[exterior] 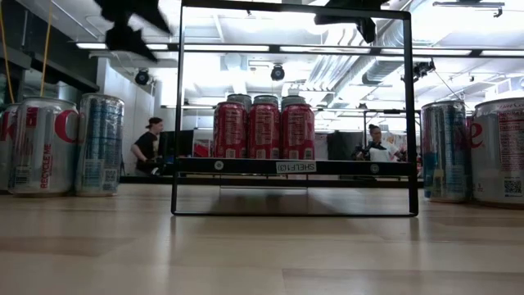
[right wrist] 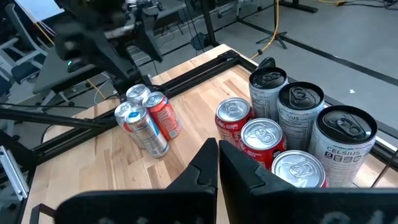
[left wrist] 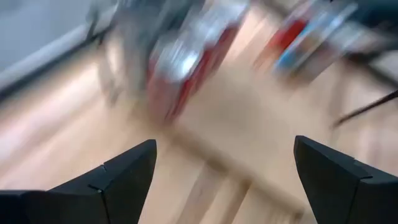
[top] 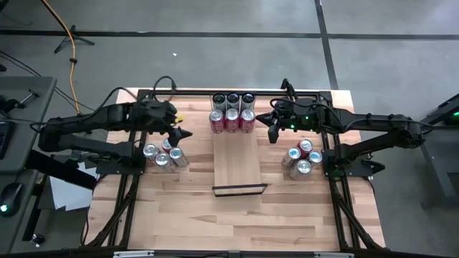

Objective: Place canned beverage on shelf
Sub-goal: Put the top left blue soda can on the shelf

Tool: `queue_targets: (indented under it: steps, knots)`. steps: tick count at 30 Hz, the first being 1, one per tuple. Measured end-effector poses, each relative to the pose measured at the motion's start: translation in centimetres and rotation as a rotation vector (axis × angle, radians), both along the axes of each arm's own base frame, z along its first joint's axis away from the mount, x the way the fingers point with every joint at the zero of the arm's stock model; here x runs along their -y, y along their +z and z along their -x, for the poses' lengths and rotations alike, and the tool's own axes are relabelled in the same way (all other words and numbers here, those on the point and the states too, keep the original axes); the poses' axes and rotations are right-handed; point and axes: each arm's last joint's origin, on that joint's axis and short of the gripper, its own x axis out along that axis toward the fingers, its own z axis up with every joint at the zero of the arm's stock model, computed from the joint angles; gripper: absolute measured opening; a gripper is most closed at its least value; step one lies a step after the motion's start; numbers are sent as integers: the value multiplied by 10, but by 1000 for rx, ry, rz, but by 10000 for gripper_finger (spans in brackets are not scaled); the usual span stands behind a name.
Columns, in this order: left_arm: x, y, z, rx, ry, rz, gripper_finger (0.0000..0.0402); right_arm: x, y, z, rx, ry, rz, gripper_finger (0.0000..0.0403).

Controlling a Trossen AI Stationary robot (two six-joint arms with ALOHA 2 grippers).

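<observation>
The shelf (top: 239, 161) is a pale board on the table's middle, with a black lip (top: 239, 189) at its near end. Several cans stand upright on its far end: red ones (top: 232, 120) in front, dark-topped ones (top: 232, 100) behind, also seen in the low view (exterior: 264, 129). My left gripper (top: 179, 134) hovers open above the table between the left can cluster (top: 163, 155) and the shelf; its wrist view shows nothing between the fingers (left wrist: 124, 180). My right gripper (top: 273, 134) hangs shut beside the shelf's far right, above the table, with the shelf cans (right wrist: 292, 130) just beyond it.
A cluster of silver, blue and red cans (right wrist: 146, 118) stands left of the shelf, another cluster (top: 303, 159) right of it. A black frame (exterior: 291, 111) rises around the shelf. The table's near half (top: 237, 222) is bare wood. People stand in the room behind (exterior: 147, 143).
</observation>
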Motion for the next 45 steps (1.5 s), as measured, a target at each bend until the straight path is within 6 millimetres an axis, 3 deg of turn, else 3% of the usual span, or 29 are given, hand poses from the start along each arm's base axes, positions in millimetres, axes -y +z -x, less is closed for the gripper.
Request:
queue_targets:
  steps: [5, 11, 22, 31, 45]
  knots:
    - [1, -16, -1, -250, 57, 125, 326, 0, -5, -2, -38, -2, -3, 0]
    - [16, -34, -12, -419, -26, 201, 326, 1, -13, -7, -88, -2, -10, 0]
    - [43, -58, -34, -639, -290, -3, 326, 2, -26, -19, -143, -2, -22, 0]
    - [42, -79, -51, -789, -368, -113, 326, 2, -27, -20, -145, -2, -24, 0]
    - [44, -94, -57, -916, -475, -89, 311, 2, -27, -20, -146, -2, -24, 0]
